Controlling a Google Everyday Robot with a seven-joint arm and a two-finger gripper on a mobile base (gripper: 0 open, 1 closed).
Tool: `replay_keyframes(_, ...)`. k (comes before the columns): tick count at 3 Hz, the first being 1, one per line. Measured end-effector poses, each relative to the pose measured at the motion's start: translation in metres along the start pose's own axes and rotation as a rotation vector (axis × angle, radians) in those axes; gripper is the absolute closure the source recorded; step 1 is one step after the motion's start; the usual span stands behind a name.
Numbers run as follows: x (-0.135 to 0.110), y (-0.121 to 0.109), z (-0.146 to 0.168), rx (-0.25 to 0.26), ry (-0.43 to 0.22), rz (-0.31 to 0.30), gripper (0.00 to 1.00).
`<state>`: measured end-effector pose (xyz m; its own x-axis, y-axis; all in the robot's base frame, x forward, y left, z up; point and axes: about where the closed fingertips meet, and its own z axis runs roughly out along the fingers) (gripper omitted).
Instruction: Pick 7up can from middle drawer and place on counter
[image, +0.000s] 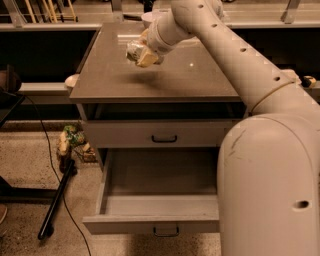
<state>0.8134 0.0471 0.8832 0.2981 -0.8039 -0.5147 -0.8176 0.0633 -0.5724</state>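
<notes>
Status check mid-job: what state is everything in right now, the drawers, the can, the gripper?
gripper: over the counter, opening on the 7up can.
7up can: still in the air, not yet set down.
counter: the can's shadow on it, no can resting there.
middle drawer: pulled open, the can not in it.
top drawer: shut.
white bowl: upright at the counter's far edge.

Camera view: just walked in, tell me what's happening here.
The robot's arm reaches over the counter. Its gripper is opening its jaws on the 7up can, still in the air above the slab, not yet set down. Below, the middle drawer stands pulled open, and what shows of its floor is bare grey.
</notes>
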Motion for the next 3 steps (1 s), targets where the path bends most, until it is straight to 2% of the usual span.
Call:
replay_keyframes(1, 0.007, -0.005, 0.008, -0.015, -0.012, 0.037, 0.13)
replay_keyframes(2, 0.014, -0.007, 0.015, -0.042, -0.032, 0.068, 0.0)
replay_keyframes(3, 0.019, -0.008, 0.01, -0.038, -0.055, 0.079, 0.0)
